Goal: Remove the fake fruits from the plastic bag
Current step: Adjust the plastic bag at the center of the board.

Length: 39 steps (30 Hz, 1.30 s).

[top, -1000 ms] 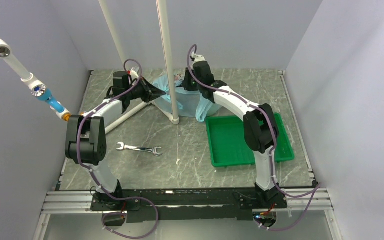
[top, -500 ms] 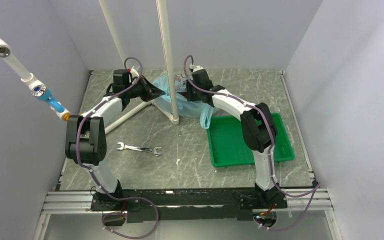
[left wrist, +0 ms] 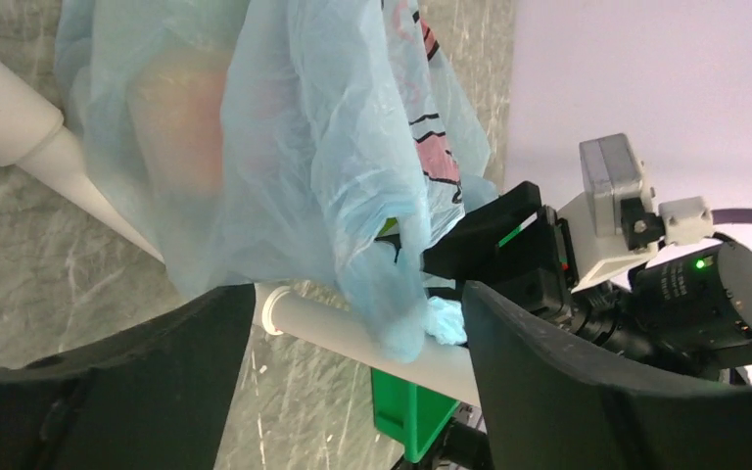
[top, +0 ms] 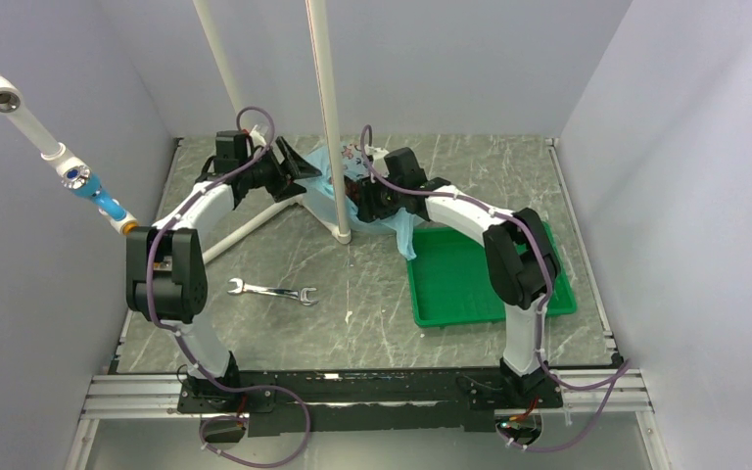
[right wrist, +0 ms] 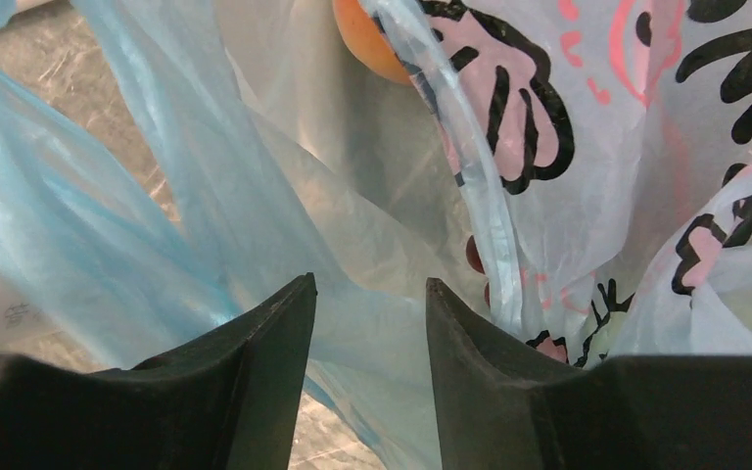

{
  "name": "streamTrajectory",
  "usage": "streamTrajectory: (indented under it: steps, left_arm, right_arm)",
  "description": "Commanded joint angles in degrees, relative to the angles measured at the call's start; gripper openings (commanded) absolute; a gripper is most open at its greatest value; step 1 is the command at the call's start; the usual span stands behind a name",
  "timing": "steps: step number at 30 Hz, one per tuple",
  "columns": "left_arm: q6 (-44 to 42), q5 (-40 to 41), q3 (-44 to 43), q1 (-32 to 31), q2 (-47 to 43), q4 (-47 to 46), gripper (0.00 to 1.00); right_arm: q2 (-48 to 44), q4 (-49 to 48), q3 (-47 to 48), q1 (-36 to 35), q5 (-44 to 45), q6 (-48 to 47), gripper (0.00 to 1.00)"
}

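The light-blue plastic bag (top: 399, 227) lies crumpled at the foot of the white pole, its black and pink print showing in the right wrist view (right wrist: 509, 108). An orange fake fruit (right wrist: 372, 49) peeks out at its mouth. A peach-coloured fruit (left wrist: 181, 117) glows through the film, and other fruits are hidden inside. My left gripper (top: 299, 164) stands wide open just left of the bag (left wrist: 284, 147), holding nothing. My right gripper (top: 360, 201) is pushed against the bag from the right, open, with loose film (right wrist: 367, 284) lying across the gap.
A green tray (top: 480, 279) sits right of the bag. A wrench (top: 274, 291) lies at the front left. The vertical white pole (top: 328, 117) stands on a base with a slanted white pipe (left wrist: 352, 338) that crosses under my left jaws.
My left gripper has opened, let go of the bag's edge and drawn back a little. My right gripper has swung down and toward the front into the bag and opened wider. The bag has slumped.
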<state>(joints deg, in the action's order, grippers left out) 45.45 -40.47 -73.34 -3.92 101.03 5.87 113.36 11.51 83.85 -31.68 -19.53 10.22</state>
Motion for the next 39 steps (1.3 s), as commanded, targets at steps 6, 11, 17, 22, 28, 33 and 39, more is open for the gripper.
streamTrajectory:
  steps: [6,11,17,22,28,33,39]
  left_arm:
    - [-7.5,2.2,-6.2,-1.1,2.4,3.7,0.99]
    - [-11.5,6.4,-8.9,-5.6,3.9,8.0,0.96]
    - [-11.8,11.7,-9.3,-6.1,6.7,9.8,0.85]
    - [-13.0,13.6,-12.7,-7.2,9.0,10.5,0.85]
    - [-13.6,16.1,-14.4,-7.9,11.8,10.9,0.51]
    - [-15.3,17.1,-16.0,-7.9,11.9,13.3,0.11]
    - [-15.6,18.8,-12.1,-7.9,6.6,12.0,0.00]
  right_arm:
    - [5.5,-7.4,5.5,0.3,-4.3,6.5,0.51]
    - [9.5,-12.7,10.1,0.4,-9.2,12.9,0.45]
    - [9.0,-17.1,9.1,0.3,-12.2,14.9,0.43]
    - [8.1,-18.1,7.1,0.3,-13.3,15.2,0.42]
    - [6.1,-20.4,2.6,0.3,-12.4,16.5,0.41]
    - [0.8,-12.9,-1.4,0.2,3.8,13.8,0.42]
    - [-6.7,-3.3,-4.4,0.2,24.6,9.5,0.43]
